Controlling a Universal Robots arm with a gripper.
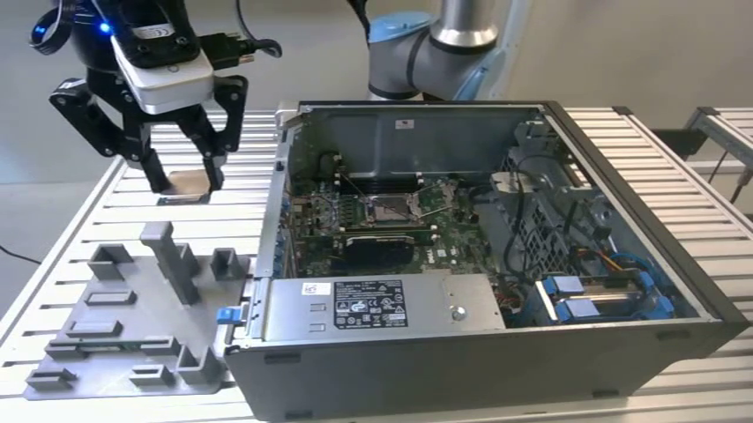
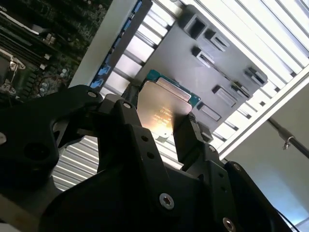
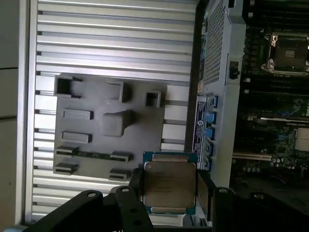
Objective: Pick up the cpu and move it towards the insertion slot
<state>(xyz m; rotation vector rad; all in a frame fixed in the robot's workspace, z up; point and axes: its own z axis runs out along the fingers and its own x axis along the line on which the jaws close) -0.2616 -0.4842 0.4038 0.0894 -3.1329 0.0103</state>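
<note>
Pinching one cpu (image 1: 189, 183), two fingers (image 1: 215, 172) hold it above the desk (image 1: 118, 204) beside one case (image 1: 471, 357). Both wrist views show its silver face; the exterior view, its tan side and one slot (image 1: 389, 209).

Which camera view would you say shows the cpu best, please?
The first wrist view: the cpu sits face-on, its silver face nearly whole, held in the gripper. The second wrist view shows it tilted, partly hidden by the gripper. The exterior view shows a small tan sliver.
</note>
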